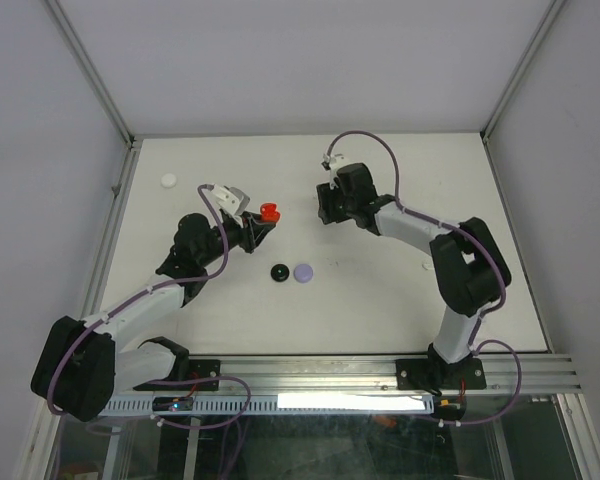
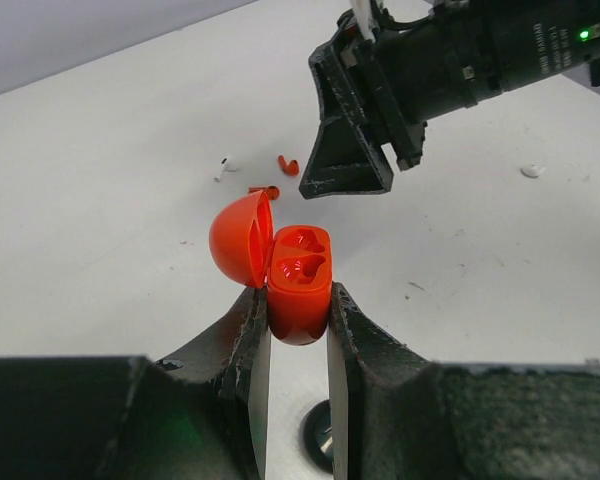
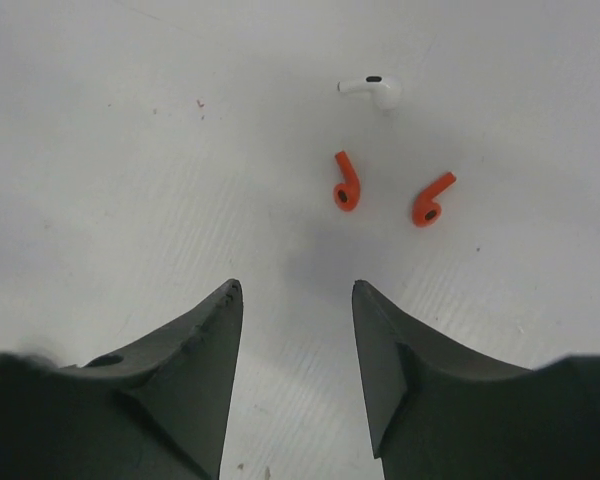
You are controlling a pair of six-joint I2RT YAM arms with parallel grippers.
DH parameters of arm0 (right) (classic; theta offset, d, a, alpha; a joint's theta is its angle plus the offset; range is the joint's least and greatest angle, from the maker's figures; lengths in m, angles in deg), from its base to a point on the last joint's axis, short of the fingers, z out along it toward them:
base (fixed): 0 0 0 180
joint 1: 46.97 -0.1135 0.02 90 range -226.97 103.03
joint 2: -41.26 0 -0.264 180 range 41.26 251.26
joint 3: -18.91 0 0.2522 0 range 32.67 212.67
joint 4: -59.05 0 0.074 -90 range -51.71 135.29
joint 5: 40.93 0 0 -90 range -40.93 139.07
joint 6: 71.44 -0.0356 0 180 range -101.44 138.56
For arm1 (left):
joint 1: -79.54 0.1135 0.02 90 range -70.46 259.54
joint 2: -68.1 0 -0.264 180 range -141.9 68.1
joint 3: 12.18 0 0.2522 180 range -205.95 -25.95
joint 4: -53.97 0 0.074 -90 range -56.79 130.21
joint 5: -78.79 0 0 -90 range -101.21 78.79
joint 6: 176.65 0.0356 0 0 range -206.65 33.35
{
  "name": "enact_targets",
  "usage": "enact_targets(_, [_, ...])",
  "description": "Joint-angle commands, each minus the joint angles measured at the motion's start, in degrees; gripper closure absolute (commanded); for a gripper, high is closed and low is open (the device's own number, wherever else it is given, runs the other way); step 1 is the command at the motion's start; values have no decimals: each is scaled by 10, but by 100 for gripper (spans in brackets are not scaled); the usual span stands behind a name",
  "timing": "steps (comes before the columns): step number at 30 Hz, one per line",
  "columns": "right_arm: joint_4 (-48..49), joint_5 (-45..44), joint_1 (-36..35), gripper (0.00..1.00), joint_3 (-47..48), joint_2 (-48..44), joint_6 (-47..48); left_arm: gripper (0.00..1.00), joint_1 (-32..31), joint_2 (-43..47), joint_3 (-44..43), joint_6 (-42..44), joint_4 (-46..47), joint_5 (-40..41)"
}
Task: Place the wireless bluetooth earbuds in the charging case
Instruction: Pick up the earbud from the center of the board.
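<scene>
The wireless bluetooth earbuds that match this case, two red earbuds, lie loose on the counter just ahead of the right hand, with a white earbud a little beyond them. That hand hangs over them with its jaws moderately apart and nothing between them. The left hand is clamped on the sides of the red charging case, holding it up with the lid swung open and both wells apparently empty. By my reading the step in hand is the first pick. The right hand needs to come down and forward over one red earbud and close on so small a piece without flicking it away, then carry it to the case and seat it stem-down in the well that fits. Which earbud suits which well I cannot tell. The case's base is hidden between the left fingers. In the overhead view the earbuds are covered by the right arm, though a black case and a lavender case show plainly.
</scene>
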Motion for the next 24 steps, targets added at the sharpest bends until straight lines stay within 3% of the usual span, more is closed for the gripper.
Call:
enact_targets(1, [60,-46,3,51,59,52,20,100,4,26,-22,33,-7,33])
enact_targets(19, [54,-55,3,65,134,188,32,100,9,16,-26,27,-6,18])
enact_targets(24, [45,-60,3,74,135,199,38,100,9,13,-26,26,-6,15])
